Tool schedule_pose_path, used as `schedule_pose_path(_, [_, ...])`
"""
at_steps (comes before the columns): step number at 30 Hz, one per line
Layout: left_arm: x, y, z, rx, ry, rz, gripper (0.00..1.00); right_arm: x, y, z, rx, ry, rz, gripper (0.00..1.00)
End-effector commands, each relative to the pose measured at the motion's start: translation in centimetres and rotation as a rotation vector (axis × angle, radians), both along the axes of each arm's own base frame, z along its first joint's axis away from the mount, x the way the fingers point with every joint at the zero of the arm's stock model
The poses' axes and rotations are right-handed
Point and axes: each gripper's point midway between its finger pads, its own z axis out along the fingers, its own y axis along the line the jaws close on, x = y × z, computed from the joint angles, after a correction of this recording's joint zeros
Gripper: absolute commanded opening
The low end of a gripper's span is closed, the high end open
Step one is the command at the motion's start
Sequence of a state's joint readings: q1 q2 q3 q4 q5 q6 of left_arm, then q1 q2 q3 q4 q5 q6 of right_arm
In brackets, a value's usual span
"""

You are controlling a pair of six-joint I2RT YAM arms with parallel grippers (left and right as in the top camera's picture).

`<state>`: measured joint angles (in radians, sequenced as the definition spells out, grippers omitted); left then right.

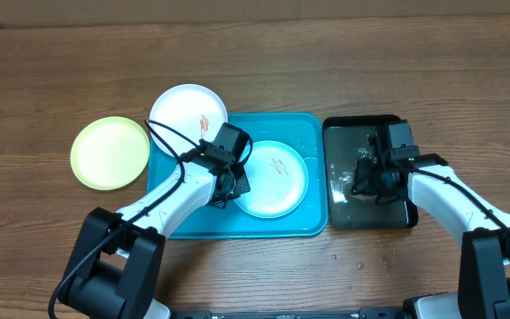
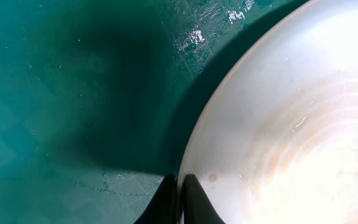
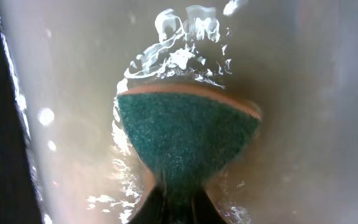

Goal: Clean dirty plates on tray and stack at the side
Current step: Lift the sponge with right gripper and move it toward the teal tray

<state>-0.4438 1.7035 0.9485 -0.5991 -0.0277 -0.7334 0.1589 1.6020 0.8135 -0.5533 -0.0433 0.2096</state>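
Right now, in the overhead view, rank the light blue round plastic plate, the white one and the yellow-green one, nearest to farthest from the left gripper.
1. Light blue plate, on the tray, at the left gripper fingertips.
2. White plate, at the tray's far-left corner.
3. Yellow-green plate, farthest left.

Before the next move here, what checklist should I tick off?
1. Left gripper closed on the light blue plate rim: ok.
2. Right gripper pinching the sponge: ok.
3. Sponge wet: ok, it sits in water in the black tray.
4. Light blue plate clean: not ok, reddish streaks show.
5. White plate clean: not ok, reddish smear.
6. Yellow-green plate off the turquoise tray: ok, on the table.
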Motion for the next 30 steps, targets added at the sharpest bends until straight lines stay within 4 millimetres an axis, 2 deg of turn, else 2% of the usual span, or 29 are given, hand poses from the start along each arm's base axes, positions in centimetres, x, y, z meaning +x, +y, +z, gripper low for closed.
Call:
schedule_pose_path(1, [-0.4,0.6,-0.2,0.028,-0.001,0.008,0.07,1.1,0.2,1.4,-0.006,-0.011,0.003,0.04])
schedule_pose_path(8, [-0.3,0.6,-0.2,0.028,-0.003,0.007,0.15,3.3,0.6,7.1,-0.008,-0.020,0.011,0.04])
schedule_pose_path(12, [-0.2,0.6,-0.2,0.030,-0.008,0.008,0.24,3.8,0.7,9.3,-0.014,-0.030,0.034,0.04])
schedule_pose_path(14, [-0.2,0.7,-0.2,0.031,-0.009,0.008,0.24,3.8,0.5,9.5,-0.024,-0.027,0.038,0.04])
schedule_pose_path(16, [-0.2,0.7,-0.2,0.033,-0.009,0.009,0.12,3.6,0.5,9.5,-0.026,-0.017,0.043,0.04])
schedule_pose_path(19, [-0.2,0.7,-0.2,0.035,-0.008,0.009,0.04,3.3,0.5,9.4,-0.030,-0.006,0.052,0.04])
schedule_pose_path(24, [-0.3,1.0,-0.2,0.050,-0.007,0.016,0.04,2.8,1.6,9.3,-0.065,-0.002,0.097,0.04])
schedule_pose_path(30, [-0.3,1.0,-0.2,0.050,-0.008,0.011,0.04,2.8,2.3,9.7,-0.277,-0.056,0.165,0.04])
